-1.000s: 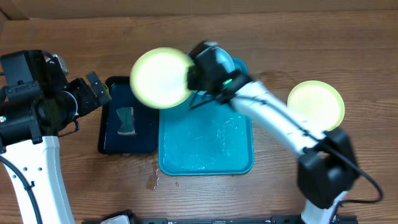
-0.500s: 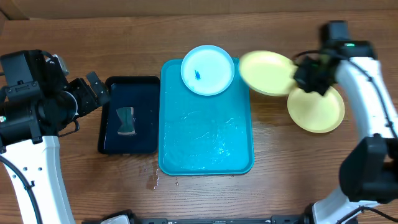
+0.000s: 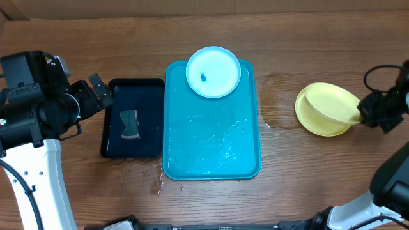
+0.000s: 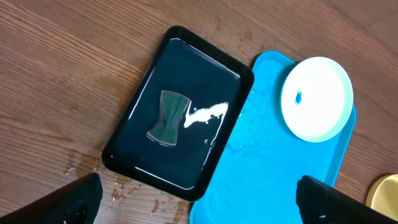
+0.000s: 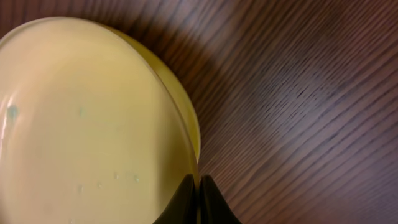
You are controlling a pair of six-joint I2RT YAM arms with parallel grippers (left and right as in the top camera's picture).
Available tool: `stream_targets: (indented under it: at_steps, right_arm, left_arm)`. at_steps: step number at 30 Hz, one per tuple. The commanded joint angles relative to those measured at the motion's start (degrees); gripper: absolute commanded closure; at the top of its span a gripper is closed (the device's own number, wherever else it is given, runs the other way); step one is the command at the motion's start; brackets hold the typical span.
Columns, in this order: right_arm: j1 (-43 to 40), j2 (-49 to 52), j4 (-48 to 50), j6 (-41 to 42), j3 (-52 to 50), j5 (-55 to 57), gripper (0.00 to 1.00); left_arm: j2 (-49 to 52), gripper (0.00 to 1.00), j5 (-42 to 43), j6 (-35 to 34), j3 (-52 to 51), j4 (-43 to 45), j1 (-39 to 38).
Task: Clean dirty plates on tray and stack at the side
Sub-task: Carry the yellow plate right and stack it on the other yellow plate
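From overhead, the turquoise tray [image 3: 211,150] lies in the middle of the wooden bench [image 3: 287,38], its floor wet and streaked. A light-blue plate [image 3: 213,71] sits flat on the tray's far end, overlapping the far rim; it has a pale centre with a small blue smear [image 3: 202,78]. To the right of the tray, well apart from it, two lime plates rest on the bench. The lower lime plate [image 3: 309,121] lies flat. The upper lime plate [image 3: 332,104] leans on it, tilted, with its right edge raised. The right tool [image 3: 362,117] is pressed together, pinching that raised rim. Just left of the tray is a black tray [image 3: 147,89] holding a small dark sponge [image 3: 130,124]. Left of that again, the left tool [image 3: 100,91] hangs with its fingers spread and nothing between them.

The left wrist view looks down at the black tray, glossy with water, with the sponge near its middle. The turquoise tray touches its right side and carries the light-blue plate. Both spread fingertips [image 4: 81,199] show in the bottom corners.

The right wrist view shows the upper lime plate close up. It is pale yellow-green, with scattered droplets and faint bluish specks. The brighter rim of the lower lime plate peeks out behind it. The two fingers [image 5: 185,198] meet on the plate's edge.
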Motion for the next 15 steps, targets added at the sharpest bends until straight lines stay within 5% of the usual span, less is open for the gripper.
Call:
stream_targets:
  at_steps: [1, 5, 10, 13, 15]
  right_arm:
    - [-0.5, -1.4, 3.7, -0.1, -4.0, -0.7, 0.96]
    - [0.3, -1.4, 7.8, -0.2, -7.6, -3.3, 0.90]
    - [1.0, -1.4, 11.8, -0.2, -11.5, -2.1, 0.42]
    - [1.4, -1.4, 14.3, -0.4, -13.7, -4.2, 0.33]
    - [2.2, -1.4, 14.9, -2.6, -13.9, -6.4, 0.38]
  left_arm:
    - [0.2, 0.00, 0.4, -0.2, 0.9, 0.0, 0.1]
    - [0.2, 0.00, 0.4, -0.2, 0.9, 0.0, 0.1]
    - [0.2, 0.00, 0.4, -0.2, 0.9, 0.0, 0.1]
    - [0.2, 0.00, 0.4, -0.2, 0.9, 0.0, 0.1]
    - [0.2, 0.00, 0.4, -0.2, 0.9, 0.0, 0.1]
